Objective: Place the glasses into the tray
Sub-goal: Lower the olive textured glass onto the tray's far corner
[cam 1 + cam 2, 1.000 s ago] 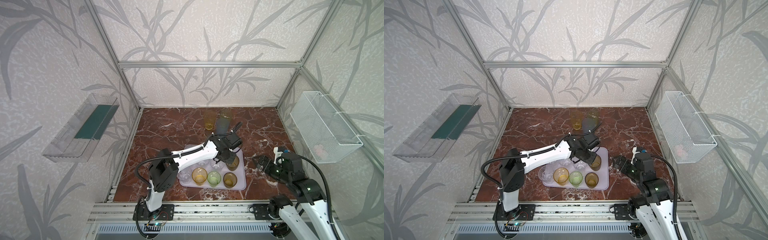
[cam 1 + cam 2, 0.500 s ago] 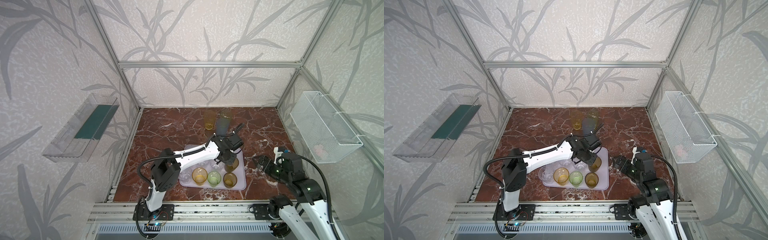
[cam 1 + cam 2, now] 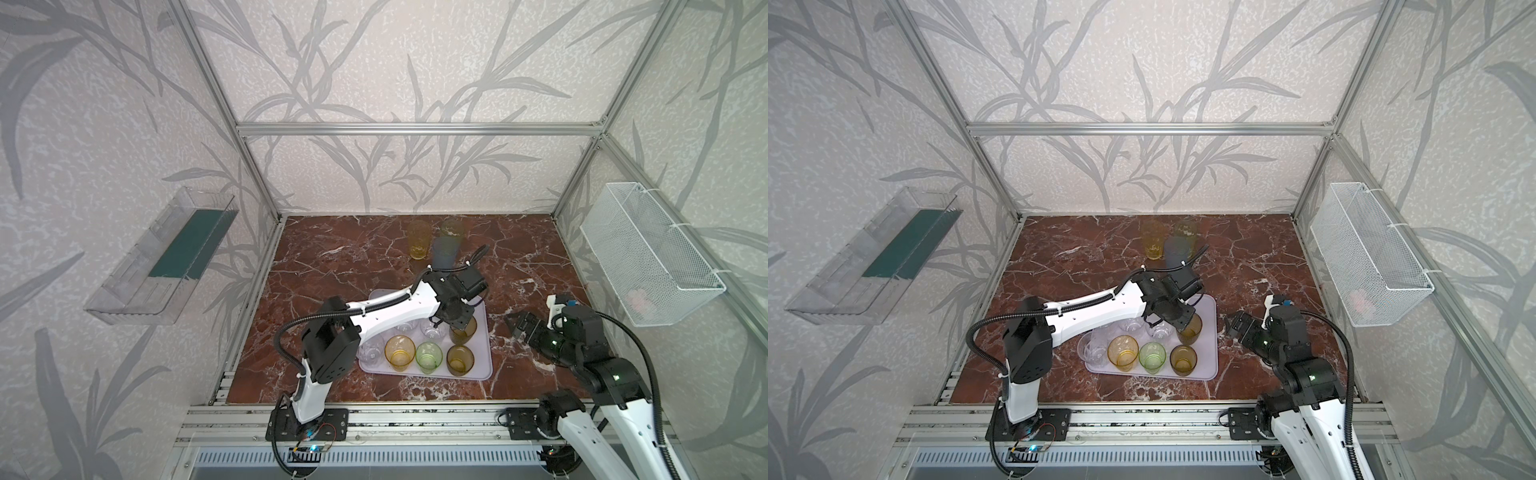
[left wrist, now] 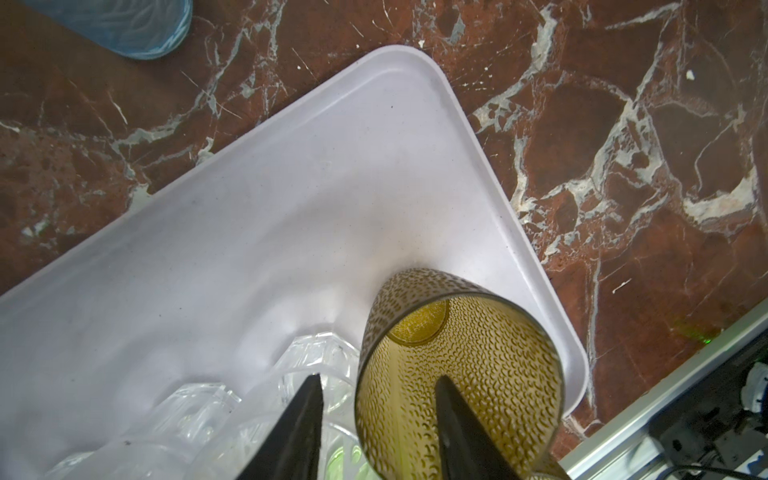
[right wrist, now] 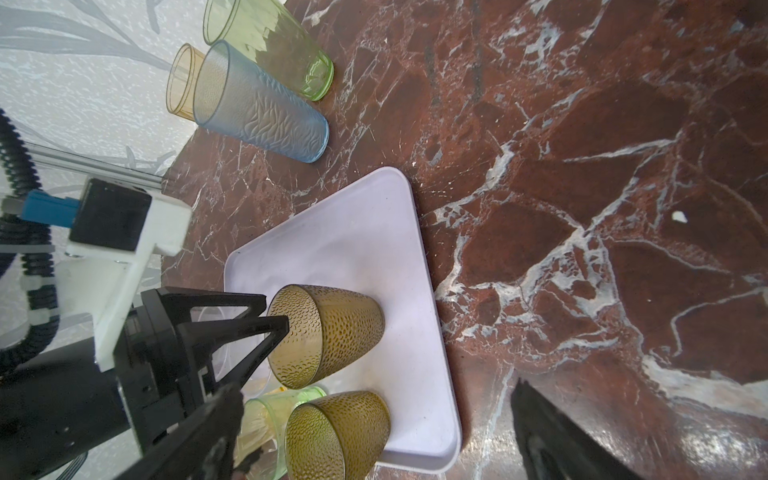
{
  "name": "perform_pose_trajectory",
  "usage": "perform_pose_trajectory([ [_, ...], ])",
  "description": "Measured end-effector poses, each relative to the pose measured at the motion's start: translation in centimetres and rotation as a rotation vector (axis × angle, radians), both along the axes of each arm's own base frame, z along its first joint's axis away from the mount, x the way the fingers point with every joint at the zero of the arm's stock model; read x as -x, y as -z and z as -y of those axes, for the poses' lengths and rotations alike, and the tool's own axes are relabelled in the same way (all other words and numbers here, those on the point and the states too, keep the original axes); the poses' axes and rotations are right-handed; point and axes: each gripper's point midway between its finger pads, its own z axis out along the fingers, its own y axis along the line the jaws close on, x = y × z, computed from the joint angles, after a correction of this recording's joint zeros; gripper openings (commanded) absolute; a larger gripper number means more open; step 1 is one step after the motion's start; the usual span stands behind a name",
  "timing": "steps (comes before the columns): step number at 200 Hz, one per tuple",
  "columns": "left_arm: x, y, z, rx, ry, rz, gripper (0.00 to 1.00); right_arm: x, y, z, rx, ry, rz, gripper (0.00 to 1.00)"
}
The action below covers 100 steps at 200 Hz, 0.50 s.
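On the red marble desk [image 3: 332, 257] a pale lavender tray [image 3: 481, 353] was laid near the front edge. Along its front side three short glasses were lined up in a row: an amber glass [image 3: 400, 352], a green glass [image 3: 429, 356] and an olive-brown glass [image 3: 459, 360]. Behind them some clear glasses [image 3: 370, 351] were set, partly hidden by the left arm, so they could not all be counted. A second olive-brown glass [image 4: 457, 353] was stood upright on the tray near its right side, just behind the first one. The left end effector [image 4: 379, 377] was seen right above this glass, pointing down. Its two fingers were parted some way. One finger was placed inside the glass and one outside, with the rim between them. A gap was seen between the outer finger and the glass wall, so the glass was not squeezed and nothing was held. Three tall glasses were stood off the tray, on the desk near the back wall: a tall amber glass [image 3: 418, 241], a tall green glass [image 3: 451, 227] and a tall blue-grey glass [image 3: 444, 251], set close together. The right end effector [image 3: 515, 326] was seen low over the desk, to the right of the tray and apart from it. Its fingers were spread wide and nothing was held between them
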Motion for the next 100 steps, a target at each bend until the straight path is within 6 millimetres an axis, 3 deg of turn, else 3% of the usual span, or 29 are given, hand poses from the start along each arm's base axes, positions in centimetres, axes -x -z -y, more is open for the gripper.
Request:
perform_pose_trajectory([
  [36,-0.4,-0.8,-0.1,-0.009,0.005,0.023,0.78,0.1,-0.1,-0.1,-0.011,-0.002,0.006,0.99],
  [48,-0.4,-1.1,0.0,-0.008,0.01,0.029,0.99,0.1,-0.1,-0.2,-0.017,-0.002,0.01,0.99],
  [100,-0.5,-1.5,-0.7,-0.036,-0.002,0.038,0.99,0.1,0.4,-0.4,-0.028,-0.008,0.002,0.99],
])
